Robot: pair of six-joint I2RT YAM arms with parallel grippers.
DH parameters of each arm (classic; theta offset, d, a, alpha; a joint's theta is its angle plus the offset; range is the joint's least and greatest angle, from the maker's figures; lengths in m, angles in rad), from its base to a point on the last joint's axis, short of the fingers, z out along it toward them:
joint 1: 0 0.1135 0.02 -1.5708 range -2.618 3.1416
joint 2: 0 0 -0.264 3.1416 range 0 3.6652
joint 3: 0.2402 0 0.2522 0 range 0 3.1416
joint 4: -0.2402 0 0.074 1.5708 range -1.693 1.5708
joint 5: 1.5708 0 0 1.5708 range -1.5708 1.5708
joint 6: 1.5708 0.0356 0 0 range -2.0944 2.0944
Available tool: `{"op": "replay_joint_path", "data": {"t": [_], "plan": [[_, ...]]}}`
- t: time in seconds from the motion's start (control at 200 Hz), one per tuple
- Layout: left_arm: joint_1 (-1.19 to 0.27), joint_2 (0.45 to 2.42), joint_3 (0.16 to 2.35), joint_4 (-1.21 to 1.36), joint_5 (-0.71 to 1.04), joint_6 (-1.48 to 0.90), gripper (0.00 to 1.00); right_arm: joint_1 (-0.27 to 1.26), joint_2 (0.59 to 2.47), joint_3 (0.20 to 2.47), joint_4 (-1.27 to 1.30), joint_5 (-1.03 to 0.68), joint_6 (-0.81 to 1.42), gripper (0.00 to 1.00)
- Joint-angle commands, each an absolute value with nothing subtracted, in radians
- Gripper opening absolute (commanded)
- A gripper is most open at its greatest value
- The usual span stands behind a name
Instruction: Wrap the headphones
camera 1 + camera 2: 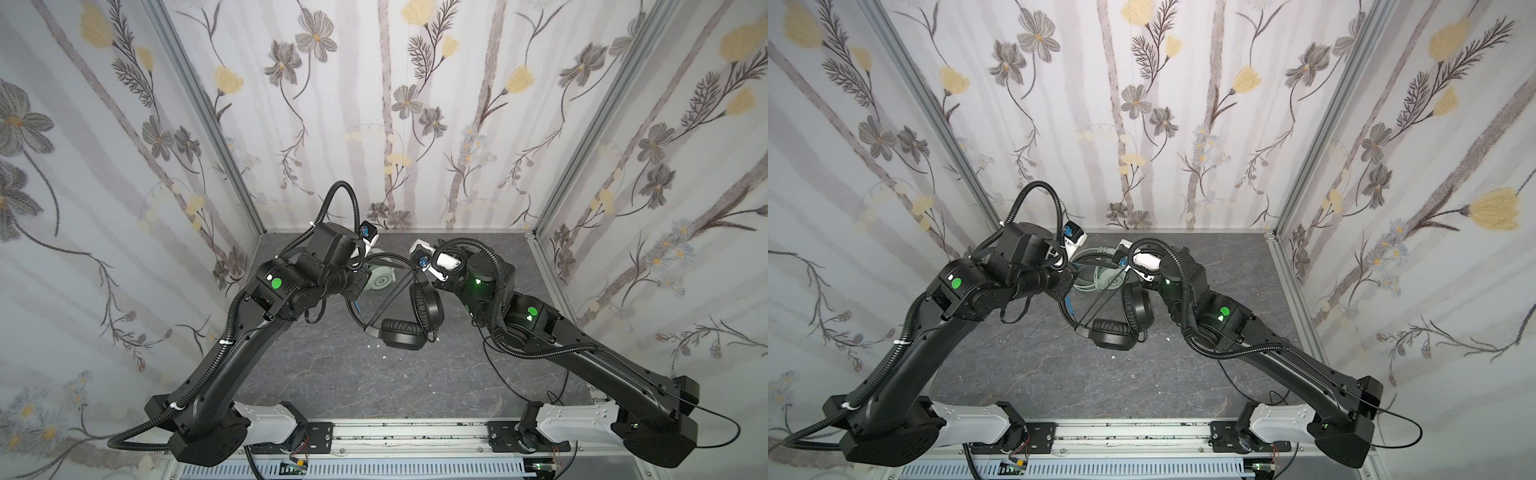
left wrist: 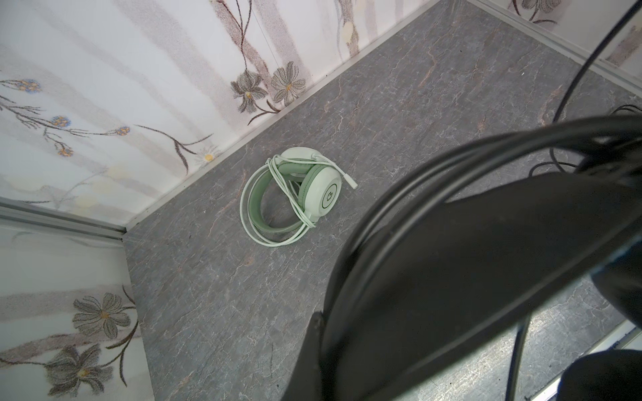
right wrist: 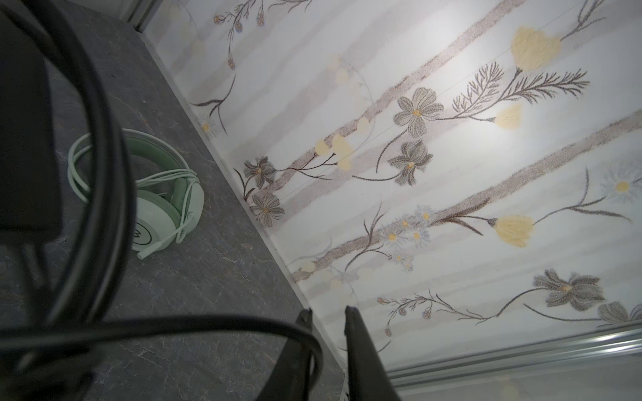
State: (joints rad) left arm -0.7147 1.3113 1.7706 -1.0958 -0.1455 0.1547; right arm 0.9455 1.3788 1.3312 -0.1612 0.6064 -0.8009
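You had the left pincer [image 1: 355, 297] clamped shut on the band of the black over-ear headset [image 1: 403, 332], near the middle of the grey marbled counter [image 1: 332, 374] in both top views. The headset's two padded cups hung below the band, one facing up and the other on edge just beside it. I could not tell whether they touched the counter.

Your right pincer [image 3: 328, 312] stood narrow, and only the flowered wall showed through the slim gap between its fingers. The headset's thin black cable [image 3: 208, 321] ran in a straight line from the headset up toward that pincer in both top views. In the right wrist view it curved against one finger rather than between the two.

The pale mint-green over-ear headset [image 2: 326, 196] lay on the counter behind the black one, toward the back wall. Its whitish cable [image 2: 241, 208] was looped around the band and cups, and the plug end stuck out beside one cup.
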Motion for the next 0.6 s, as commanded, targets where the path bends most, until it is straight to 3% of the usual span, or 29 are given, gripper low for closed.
{"op": "replay_joint_path", "data": {"t": [0.0,0.595], "plan": [[-0.714,1.304,1.781,-1.037,-0.099,0.136,0.00,0.909,1.366,1.316,-0.084,0.509,-0.678,0.21],[-0.713,1.336,1.939,-0.980,-0.016,0.062,0.00,0.705,1.383,1.162,0.140,0.236,-0.355,0.23]]}}
